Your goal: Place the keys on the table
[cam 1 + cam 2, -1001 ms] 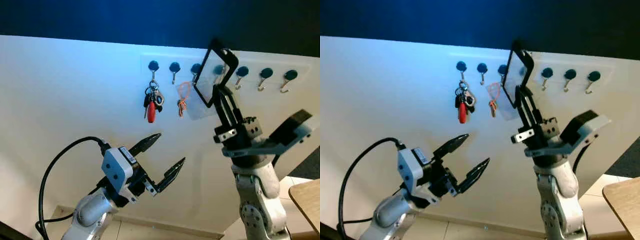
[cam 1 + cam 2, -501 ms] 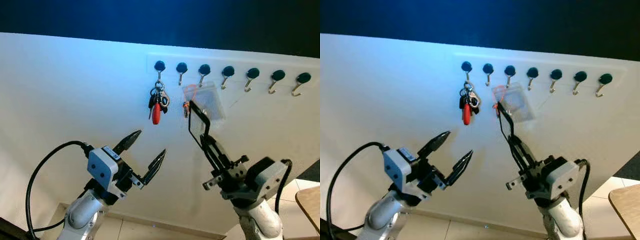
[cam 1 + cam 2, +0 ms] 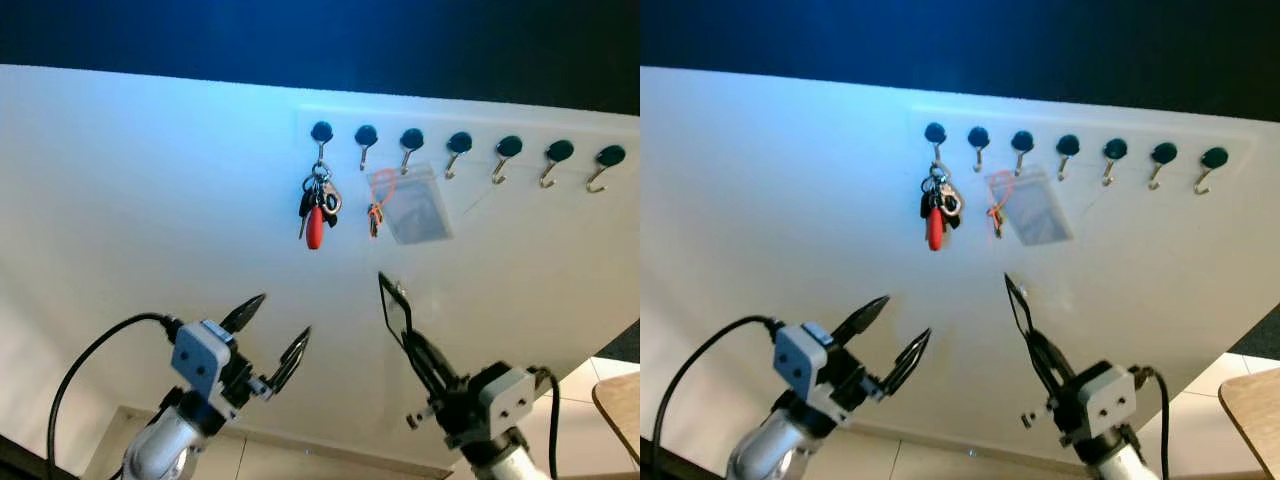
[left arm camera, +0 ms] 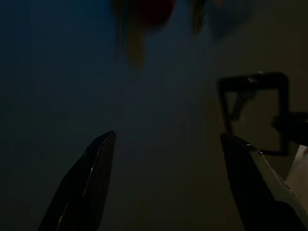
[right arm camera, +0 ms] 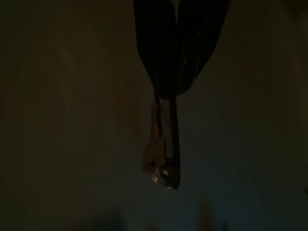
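My right gripper (image 3: 392, 300) has dropped away from the hook rail (image 3: 460, 145), its fingers pressed together and apparently pinching something small (too dark in the wrist view to be sure). My left gripper (image 3: 272, 330) hangs spread. The keys (image 3: 316, 205) remain on the first hook, so nothing has reached the wooden surface (image 3: 618, 398).

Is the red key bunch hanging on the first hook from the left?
Yes, the red key bunch hangs from the leftmost hook on the wall.
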### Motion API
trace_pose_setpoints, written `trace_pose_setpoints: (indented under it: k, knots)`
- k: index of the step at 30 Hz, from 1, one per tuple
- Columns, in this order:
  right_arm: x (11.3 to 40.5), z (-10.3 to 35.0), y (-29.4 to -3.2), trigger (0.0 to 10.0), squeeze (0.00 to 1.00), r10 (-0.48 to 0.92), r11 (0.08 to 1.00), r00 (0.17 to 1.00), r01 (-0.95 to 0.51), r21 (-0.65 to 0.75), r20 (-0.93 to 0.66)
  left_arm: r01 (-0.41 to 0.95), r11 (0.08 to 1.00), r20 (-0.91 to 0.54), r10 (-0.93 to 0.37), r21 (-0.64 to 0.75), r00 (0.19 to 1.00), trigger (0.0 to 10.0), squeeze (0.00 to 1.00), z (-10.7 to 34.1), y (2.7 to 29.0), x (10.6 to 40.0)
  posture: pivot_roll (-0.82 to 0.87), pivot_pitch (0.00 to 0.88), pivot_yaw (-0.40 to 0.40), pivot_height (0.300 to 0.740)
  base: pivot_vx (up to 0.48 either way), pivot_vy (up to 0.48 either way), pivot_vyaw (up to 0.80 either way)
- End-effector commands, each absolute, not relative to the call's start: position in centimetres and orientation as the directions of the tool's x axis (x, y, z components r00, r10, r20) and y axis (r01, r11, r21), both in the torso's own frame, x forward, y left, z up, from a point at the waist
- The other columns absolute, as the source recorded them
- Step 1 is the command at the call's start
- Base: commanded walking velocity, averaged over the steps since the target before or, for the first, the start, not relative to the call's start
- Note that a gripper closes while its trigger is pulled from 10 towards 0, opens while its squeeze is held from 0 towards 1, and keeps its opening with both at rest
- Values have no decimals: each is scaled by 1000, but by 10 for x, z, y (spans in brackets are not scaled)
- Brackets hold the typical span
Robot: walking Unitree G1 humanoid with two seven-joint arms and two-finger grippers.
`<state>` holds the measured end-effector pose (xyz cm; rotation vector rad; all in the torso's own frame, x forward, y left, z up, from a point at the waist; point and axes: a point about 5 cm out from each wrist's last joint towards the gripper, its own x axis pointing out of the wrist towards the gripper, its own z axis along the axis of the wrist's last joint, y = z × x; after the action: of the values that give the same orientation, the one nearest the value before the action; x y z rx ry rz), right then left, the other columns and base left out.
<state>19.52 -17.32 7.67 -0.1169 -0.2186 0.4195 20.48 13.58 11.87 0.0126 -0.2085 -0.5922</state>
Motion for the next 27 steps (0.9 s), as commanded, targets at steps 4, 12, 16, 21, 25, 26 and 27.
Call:
trace_pose_setpoints:
  k: [4,12,16,21,25,26,27]
  knots:
    - [186,30,-181,0,0,402,906,915,-402,-132,-24,420,907,-55,-420,5,906,10000,0,61,168,200,45,67,-10,740,0,0,0]
    - [185,-38,-188,10000,0,253,943,878,-318,-99,-406,-67,998,-625,61,14,778,10000,0,-52,227,164,44,62,-17,740,0,0,0]
    - [179,-53,-183,10000,0,254,938,823,-339,-80,-509,-116,993,-677,95,14,730,10000,0,-62,229,155,35,55,-15,740,0,0,0]
    - [173,-68,-182,10000,0,207,968,762,-249,17,-614,-163,986,-652,97,-42,752,10000,0,-63,224,159,36,48,-20,740,0,0,0]
    - [174,-74,-184,10000,0,142,990,754,-92,111,-641,-192,979,-633,110,-63,767,10000,0,-63,221,169,33,44,-23,740,0,0,0]
    - [175,-74,-185,10000,0,127,990,754,-59,126,-645,-205,976,-634,113,-73,765,10000,0,-63,220,172,34,44,-23,740,0,0,0]
    - [176,-74,-187,10000,0,109,992,755,-40,121,-646,-195,978,-634,102,-78,767,10000,0,-64,218,174,33,46,-23,740,0,0,0]
